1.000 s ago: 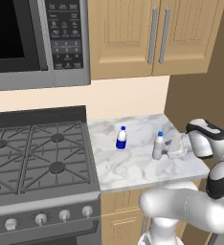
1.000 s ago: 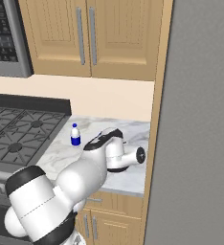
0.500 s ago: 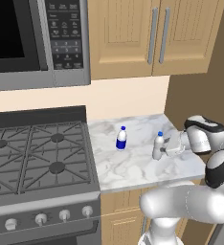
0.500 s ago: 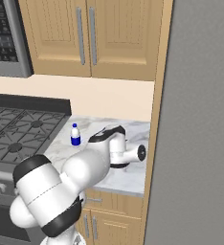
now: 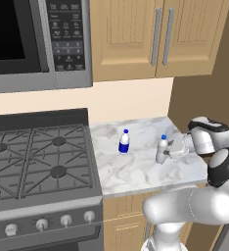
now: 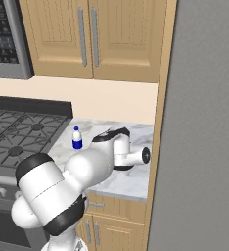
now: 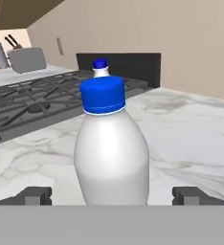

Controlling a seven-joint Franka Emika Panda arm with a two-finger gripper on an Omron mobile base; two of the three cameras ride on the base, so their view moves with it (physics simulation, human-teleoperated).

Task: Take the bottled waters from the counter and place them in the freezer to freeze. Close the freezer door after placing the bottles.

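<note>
Two bottled waters stand upright on the marbled counter (image 5: pixel 136 171). The one with the dark blue label (image 5: pixel 124 142) is near the middle, also seen in the right base view (image 6: pixel 77 138). The plain bottle (image 5: pixel 161 150) is to its right. My gripper (image 5: pixel 173 149) comes at the plain bottle from the right, open. In the hand view the plain bottle (image 7: pixel 111 153) stands between the two fingertips (image 7: pixel 35 195), with a gap on each side, and my gripper (image 7: pixel 114 195) is level with its middle. A tall grey refrigerator face (image 6: pixel 204 122) rises right of the counter; I cannot tell which part is the freezer door.
The black gas stove (image 5: pixel 38 162) adjoins the counter on the left, under the microwave (image 5: pixel 33 39). Wooden wall cabinets (image 5: pixel 155 34) hang above. A wooden side panel (image 6: pixel 158 127) bounds the counter on the right. My arm hides the plain bottle in the right base view.
The hand has slid a little leftward, closer to the plain bottle, still open. Neither bottle has moved.
</note>
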